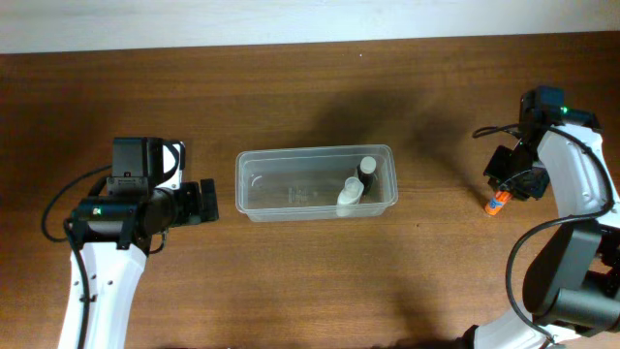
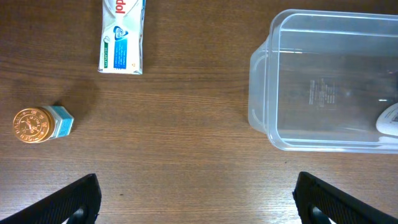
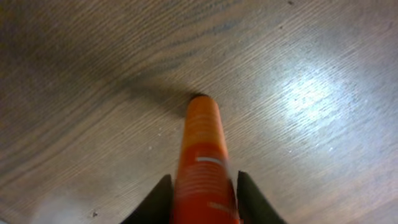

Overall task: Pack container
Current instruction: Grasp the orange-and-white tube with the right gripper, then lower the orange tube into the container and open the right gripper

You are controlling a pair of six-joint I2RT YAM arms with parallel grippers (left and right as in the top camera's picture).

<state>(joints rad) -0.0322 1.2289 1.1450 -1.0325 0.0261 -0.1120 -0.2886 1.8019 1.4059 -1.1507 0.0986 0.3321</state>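
Observation:
The clear plastic container [image 1: 317,182] stands at the table's middle and holds a white bottle [image 1: 350,194] and a white-capped dark bottle [image 1: 367,173] at its right end. It also shows in the left wrist view [image 2: 329,81]. My left gripper [image 2: 198,199] is open and empty, left of the container, above bare wood. My right gripper [image 3: 202,193] is shut on an orange tube [image 3: 202,155], whose tip touches the table; it shows at the far right in the overhead view [image 1: 497,202].
In the left wrist view a white toothpaste box [image 2: 122,34] lies flat and a small jar with a gold lid [image 2: 40,123] lies to the left. The table's back edge meets a pale wall [image 1: 291,19].

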